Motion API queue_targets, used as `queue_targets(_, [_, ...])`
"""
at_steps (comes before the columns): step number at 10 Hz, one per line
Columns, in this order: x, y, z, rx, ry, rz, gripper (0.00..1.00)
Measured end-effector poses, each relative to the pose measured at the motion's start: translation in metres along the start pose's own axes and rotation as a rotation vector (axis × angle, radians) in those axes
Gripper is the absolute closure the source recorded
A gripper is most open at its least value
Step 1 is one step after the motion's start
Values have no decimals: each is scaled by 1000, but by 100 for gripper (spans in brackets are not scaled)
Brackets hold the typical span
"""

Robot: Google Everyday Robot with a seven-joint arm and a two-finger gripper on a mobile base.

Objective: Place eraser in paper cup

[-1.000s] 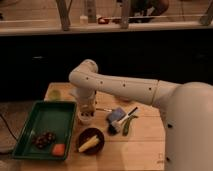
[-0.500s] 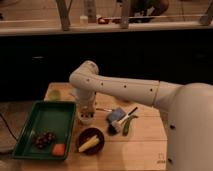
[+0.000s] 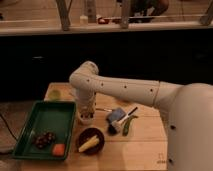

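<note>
Now the pincer hangs right over the paper cup on the counter, likely so the eraser can drop straight in. I cannot tell if the pincer is wide, narrow or holding the eraser, which I cannot see.

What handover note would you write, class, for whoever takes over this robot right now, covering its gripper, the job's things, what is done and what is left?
Gripper: points down at the mouth of the small white paper cup.
The cup stands on the wooden table, just right of the green plastic tray and behind the round black bowl of yellow pieces.
Eraser: not visible on its own; held or dropped, I cannot tell.
Done: arm brought to the cup.
Left: confirm the eraser is in the cup, then lift away.
</note>
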Motion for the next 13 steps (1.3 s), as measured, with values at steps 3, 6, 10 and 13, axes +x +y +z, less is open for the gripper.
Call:
queue_targets(3, [0, 0, 1, 3, -6, 1, 51])
queue_targets(6, [0, 1, 1, 1, -9, 3, 22])
queue_targets(10, [1, 3, 0, 3, -8, 4, 20])
queue_targets(13, [1, 0, 0, 8, -10, -3, 20])
